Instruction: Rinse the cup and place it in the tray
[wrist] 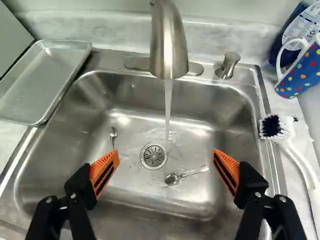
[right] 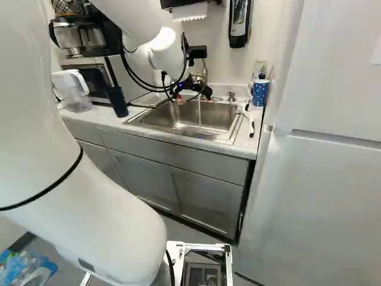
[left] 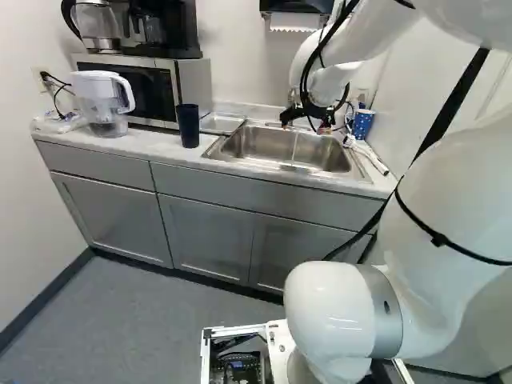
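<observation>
Nearest to us, the end effector [wrist: 166, 154] hangs over the sink [wrist: 200, 100] with its fingers spread wide and nothing between them, so we judge the step in hand to be fetching the cup. Under it lie a spoon [wrist: 172, 179] near the drain and another spoon [wrist: 113, 133]; we do well to keep a rinsing pass above both. Just ahead, the water stream [wrist: 168, 107] already falls from the faucet [wrist: 169, 45], so we want to bring the cup in from the side, clear of the spout, then tip its mouth under the flow and drain it over the basin. Beside the sink lies the brush [wrist: 287, 129], which we should skirt, lest we sweep it along. Past it, in the corner of the table [left: 152, 144], stands the dotted mug [wrist: 302, 70], handle toward the sink, close by a bottle [wrist: 300, 30]. On the sink's other side are the metal tray [wrist: 35, 75] and a dark tumbler [left: 189, 126], upright on the table. We cannot tell which vessel the task means. For the mug, we would straddle its body squarely, avoiding the bottle; for the tumbler, a level, moderate squeeze around its wall should serve, then a gentle, upright set-down.
</observation>
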